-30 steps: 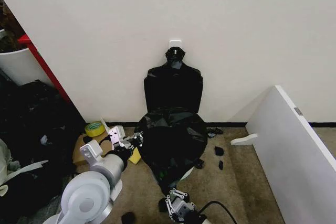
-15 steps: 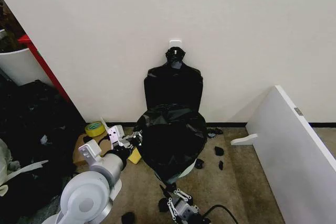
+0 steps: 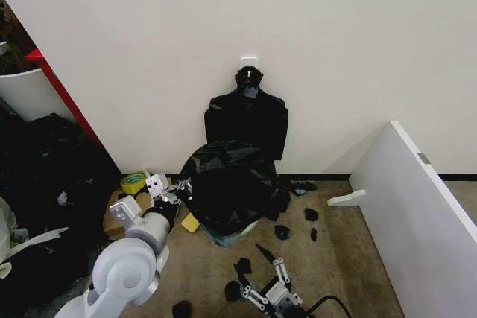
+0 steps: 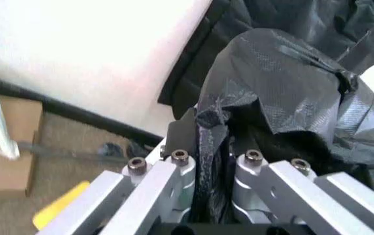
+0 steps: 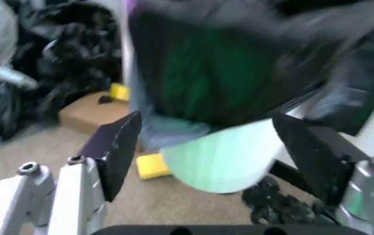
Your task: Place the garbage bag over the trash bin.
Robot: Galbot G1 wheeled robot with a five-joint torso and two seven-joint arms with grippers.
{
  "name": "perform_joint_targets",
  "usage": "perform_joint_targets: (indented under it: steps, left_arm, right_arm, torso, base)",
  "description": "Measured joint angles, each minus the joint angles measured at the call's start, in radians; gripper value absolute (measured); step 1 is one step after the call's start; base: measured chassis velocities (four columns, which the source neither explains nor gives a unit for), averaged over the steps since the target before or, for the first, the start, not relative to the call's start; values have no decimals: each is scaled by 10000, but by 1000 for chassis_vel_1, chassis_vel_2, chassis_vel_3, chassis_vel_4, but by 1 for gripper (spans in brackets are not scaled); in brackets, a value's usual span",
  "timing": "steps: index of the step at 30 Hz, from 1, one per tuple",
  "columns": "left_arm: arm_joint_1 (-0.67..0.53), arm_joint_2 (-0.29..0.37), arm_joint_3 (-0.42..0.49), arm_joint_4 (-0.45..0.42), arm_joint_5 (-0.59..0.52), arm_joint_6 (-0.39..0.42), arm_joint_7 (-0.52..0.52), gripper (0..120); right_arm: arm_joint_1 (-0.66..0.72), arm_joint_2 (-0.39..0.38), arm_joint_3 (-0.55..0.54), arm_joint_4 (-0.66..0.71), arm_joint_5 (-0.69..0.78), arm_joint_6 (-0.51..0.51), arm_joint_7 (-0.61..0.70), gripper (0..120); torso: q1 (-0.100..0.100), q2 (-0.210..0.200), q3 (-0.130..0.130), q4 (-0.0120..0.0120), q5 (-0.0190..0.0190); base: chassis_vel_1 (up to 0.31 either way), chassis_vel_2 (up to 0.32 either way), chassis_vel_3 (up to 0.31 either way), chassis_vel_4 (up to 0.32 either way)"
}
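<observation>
I see garbage bag (image 3: 227,195): thin black plastic, glossy, crinkled. Trash bin (image 5: 223,164): smooth pale green-white plastic at base. Left gripper (image 4: 210,164): brushed silver metal links, dark bolt heads, bag film pinched between. Right gripper (image 5: 219,147): matt black pads, silver metal. Floor (image 3: 358,258): rough tan carpet. Far wall (image 3: 335,42): matt white. Cardboard box (image 4: 0,147): plain brown.

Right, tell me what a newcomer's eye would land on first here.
The glossy black plastic garbage bag draped over the round white trash bin at the foot of the wall, with the left end effector shut on its edge. Behind it a flat black bag bundle hangs on the wall; the right end effector sits open well above the carpet.
</observation>
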Motion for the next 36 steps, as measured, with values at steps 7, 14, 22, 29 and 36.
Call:
perform_joint_targets:
  steps: [7, 14, 22, 29, 36]
  left_arm:
    - [174, -9, 209, 512, 1504, -649, 721, 5]
    - [532, 49, 301, 667, 3045, -1026, 1476, 5]
    - [612, -124, 716, 698, 5662, -1600, 2047, 5]
    - [732, -6, 889, 647, 6186, -1661, 2209, 5]
    - [808, 45, 1320, 487, 6872, -1739, 2292, 5]
  right_arm:
    - [-253, -92, 313, 1294, 1222, -649, 167, 50]
    - [-591, -357, 432, 2835, 2719, -1898, 649, 25]
    - [1370, -870, 347, 3760, 6800, -5993, 2266, 0]
    - [3324, -1339, -9, 3751, 8338, -7224, 2792, 0]
    - [6478, -48, -1994, 2362, 9023, -8367, 4064, 0]
  torso:
    - [0, 0, 0, 0, 0]
    - [0, 0, 0, 0, 1]
    - [0, 0, 0, 2, 2]
    - [0, 0, 1, -1, 0]
    - [1, 0, 1, 1, 2]
  base:
    - [0, 0, 0, 0]
    - [0, 0, 0, 0]
    - [0, 0, 0, 0]
    - [0, 0, 0, 0]
    - [0, 0, 0, 0]
